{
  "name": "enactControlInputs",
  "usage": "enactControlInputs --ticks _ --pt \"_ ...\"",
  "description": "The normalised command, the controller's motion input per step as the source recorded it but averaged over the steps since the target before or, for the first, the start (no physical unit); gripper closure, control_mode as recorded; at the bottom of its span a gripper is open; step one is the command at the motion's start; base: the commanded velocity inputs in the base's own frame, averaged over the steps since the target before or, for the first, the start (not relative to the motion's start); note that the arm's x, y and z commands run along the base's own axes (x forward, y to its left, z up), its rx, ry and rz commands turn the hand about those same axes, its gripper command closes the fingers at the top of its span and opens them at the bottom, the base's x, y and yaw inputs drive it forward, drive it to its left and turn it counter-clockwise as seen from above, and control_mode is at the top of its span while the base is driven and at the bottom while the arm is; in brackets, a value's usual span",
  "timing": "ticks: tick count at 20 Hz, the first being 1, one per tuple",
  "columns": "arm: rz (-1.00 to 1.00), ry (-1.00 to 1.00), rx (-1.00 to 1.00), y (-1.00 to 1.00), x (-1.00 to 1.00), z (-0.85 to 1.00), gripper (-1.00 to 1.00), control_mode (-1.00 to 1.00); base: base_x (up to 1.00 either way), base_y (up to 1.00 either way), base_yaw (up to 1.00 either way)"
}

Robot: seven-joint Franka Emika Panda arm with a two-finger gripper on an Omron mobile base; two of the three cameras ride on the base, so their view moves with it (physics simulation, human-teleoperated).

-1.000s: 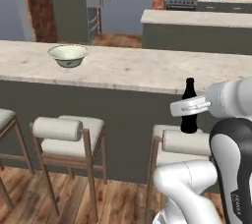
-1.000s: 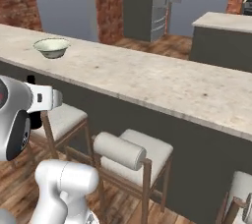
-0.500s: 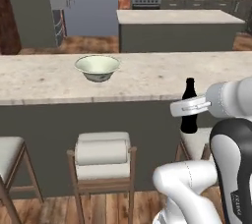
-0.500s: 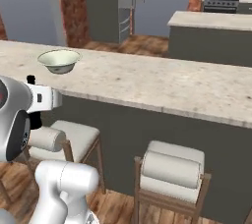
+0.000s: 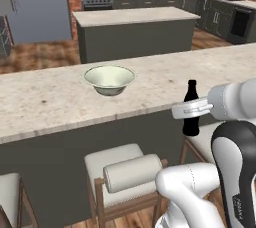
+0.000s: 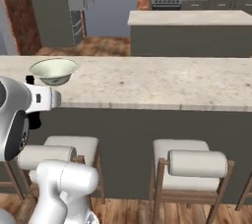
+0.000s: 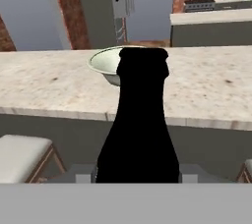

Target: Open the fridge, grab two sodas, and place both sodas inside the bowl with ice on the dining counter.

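A dark soda bottle (image 5: 190,108) is held upright in the claw (image 5: 191,109), short of the counter (image 5: 45,103) edge — the bowl (image 5: 109,79) lies farther in and to the left, on the counter top.

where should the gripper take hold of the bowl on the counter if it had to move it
By the wide rim of the bowl, coming from above with one finger inside and one outside. It sits upright and open, its sides slope down to a narrow base, and the near rim faces the robot across the dining counter. The gripper currently holds a dark soda bottle.
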Motion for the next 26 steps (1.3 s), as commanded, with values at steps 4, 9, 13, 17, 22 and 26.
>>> enactControlInputs --ticks 4,9,13,17,22,26 --pt "0.0 0.0 0.0 0.0 0.0 0.0 1.0 1.0 0.3 0.34 -0.23" --pt "0.0 0.0 0.0 0.0 0.0 0.0 1.0 1.0 0.4 0.13 -0.08" --pt "0.01 0.0 -0.06 0.04 0.36 0.4 1.0 -1.0 0.08 0.0 0.0" --pt "0.1 0.03 -0.11 0.04 0.78 0.88 1.0 -1.0 0.0 0.0 0.0" --pt "0.12 0.16 -0.14 0.17 0.85 0.7 1.0 -1.0 0.0 0.0 0.0" --pt "0.1 0.28 -0.16 0.56 0.87 0.13 1.0 -1.0 0.0 0.0 0.0"
